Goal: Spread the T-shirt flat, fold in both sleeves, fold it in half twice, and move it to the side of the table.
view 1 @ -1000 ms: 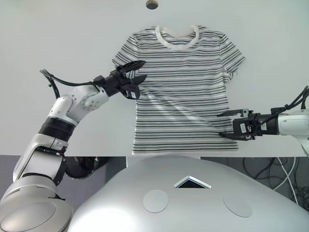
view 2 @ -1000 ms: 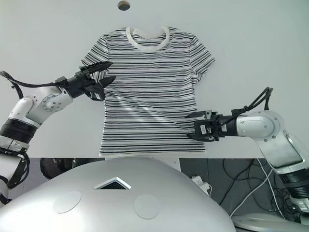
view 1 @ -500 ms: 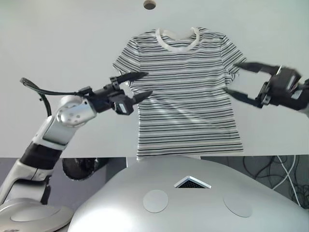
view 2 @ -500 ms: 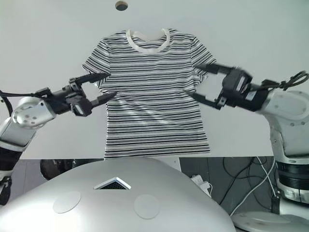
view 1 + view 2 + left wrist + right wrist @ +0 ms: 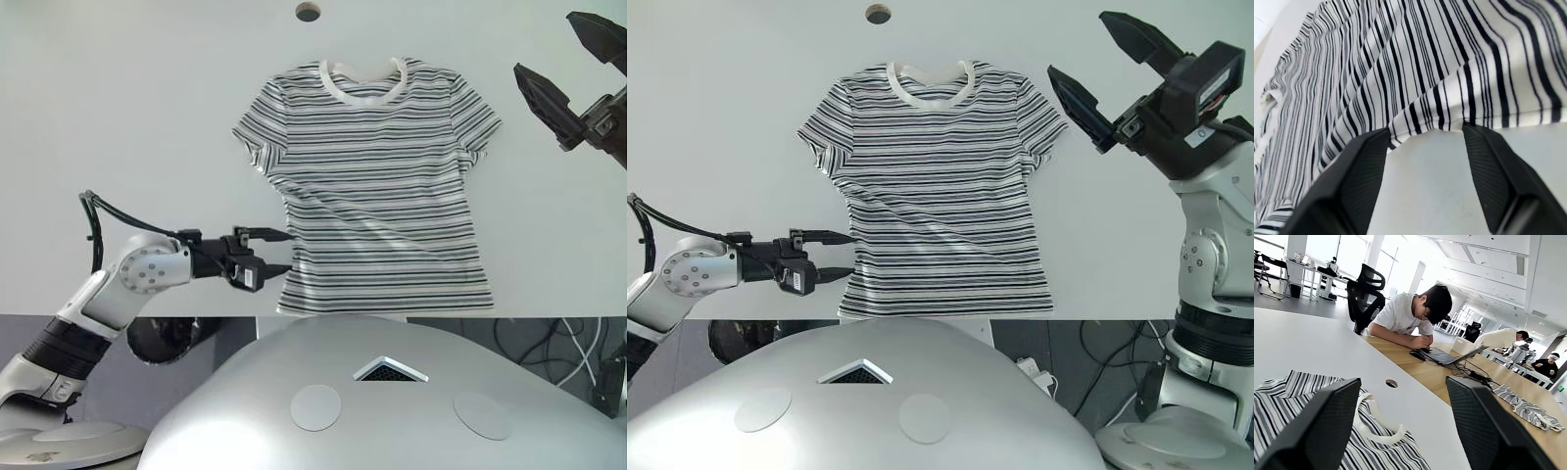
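Note:
A black-and-white striped T-shirt point(image 5: 377, 186) lies spread flat on the white table point(image 5: 118, 117), collar at the far side and both sleeves out. My left gripper point(image 5: 276, 253) is low over the table at the hem's near left corner, open, with the shirt's left side edge just past its fingertips point(image 5: 1366, 161). High at the far right, my right gripper point(image 5: 1081, 46) hangs in the air beyond the shirt's right sleeve, open and holding nothing. From its wrist view the collar end of the shirt point(image 5: 1283, 401) lies below.
A round cable hole point(image 5: 308, 11) sits in the table behind the collar. The table's near edge point(image 5: 147, 314) runs just below the hem. Cables point(image 5: 1117, 392) hang under the table at the right. Bare tabletop lies on both sides of the shirt.
The left gripper has moved back from the left sleeve to the hem's near left corner. The right gripper has risen from the hem's right side to high at the far right.

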Motion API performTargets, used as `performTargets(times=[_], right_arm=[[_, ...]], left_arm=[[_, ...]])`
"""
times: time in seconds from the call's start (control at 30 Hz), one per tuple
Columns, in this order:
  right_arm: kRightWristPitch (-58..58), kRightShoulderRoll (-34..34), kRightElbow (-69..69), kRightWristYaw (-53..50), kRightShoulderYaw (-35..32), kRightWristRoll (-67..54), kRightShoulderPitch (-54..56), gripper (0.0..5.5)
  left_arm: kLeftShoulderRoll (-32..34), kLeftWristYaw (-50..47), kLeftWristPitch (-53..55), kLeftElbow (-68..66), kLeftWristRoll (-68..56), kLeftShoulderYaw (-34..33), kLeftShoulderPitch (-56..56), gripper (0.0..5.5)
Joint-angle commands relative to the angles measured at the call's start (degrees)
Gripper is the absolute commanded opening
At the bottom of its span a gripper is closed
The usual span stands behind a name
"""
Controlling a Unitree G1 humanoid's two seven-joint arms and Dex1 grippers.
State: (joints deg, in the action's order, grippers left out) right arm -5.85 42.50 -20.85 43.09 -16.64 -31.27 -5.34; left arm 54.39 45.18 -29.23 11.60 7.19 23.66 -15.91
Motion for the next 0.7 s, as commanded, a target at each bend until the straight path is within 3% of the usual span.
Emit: performTargets(times=[0.03,0.2,0.4,0.57,0.7], right_arm=[[1.1,0.0,2.8,0.2,-0.4,3.1,1.0,3.25],[2.8,-0.2,6.6,0.6,-0.8,6.1,1.5,3.25],[4.1,-1.0,8.1,-0.3,-0.5,8.6,1.7,3.25],[6.2,-1.6,13.6,-6.1,1.5,18.7,-0.2,3.25],[2.1,-3.0,15.5,-11.8,1.2,23.6,-1.6,3.25]], left_arm=[[4.2,4.2,2.7,-4.9,6.9,2.6,-4.1,2.78],[9.4,6.9,2.0,-2.9,2.5,0.8,-5.8,2.78],[8.5,3.2,2.7,-5.4,3.2,-4.0,-2.8,2.78],[0.7,-5.3,2.5,-6.6,-9.0,-15.9,1.9,2.78],[-8.2,-8.9,17.9,-5.8,-27.7,-23.6,3.4,2.78]])
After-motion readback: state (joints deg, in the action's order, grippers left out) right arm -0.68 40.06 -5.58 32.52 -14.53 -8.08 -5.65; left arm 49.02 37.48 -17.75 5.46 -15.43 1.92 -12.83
